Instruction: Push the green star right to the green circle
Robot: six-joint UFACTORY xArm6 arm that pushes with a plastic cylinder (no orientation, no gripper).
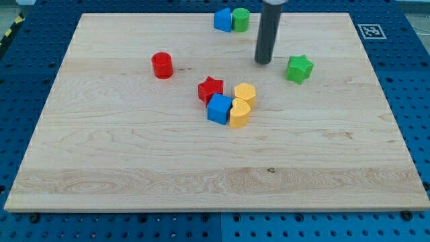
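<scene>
The rod came down from the view's top, and my tip point(263, 62) stood on the bare board, touching no block; being a plain rod, it had nothing to spread or pinch. The green star point(299, 68) lay just to its right, near but apart. The green circle point(240, 19) sat above and left of the tip, touching a blue block point(223, 19), close to the top edge. Further out, a red star point(210, 89), blue cube point(219, 109), yellow hexagon and yellow heart point(245, 93) point(240, 113) huddled mid-board; a red cylinder point(162, 65) stood alone at left. The pale wooden board point(134, 175) rested on a blue pegboard bench point(416, 101), with a marker tag point(370, 31) at its top right corner.
</scene>
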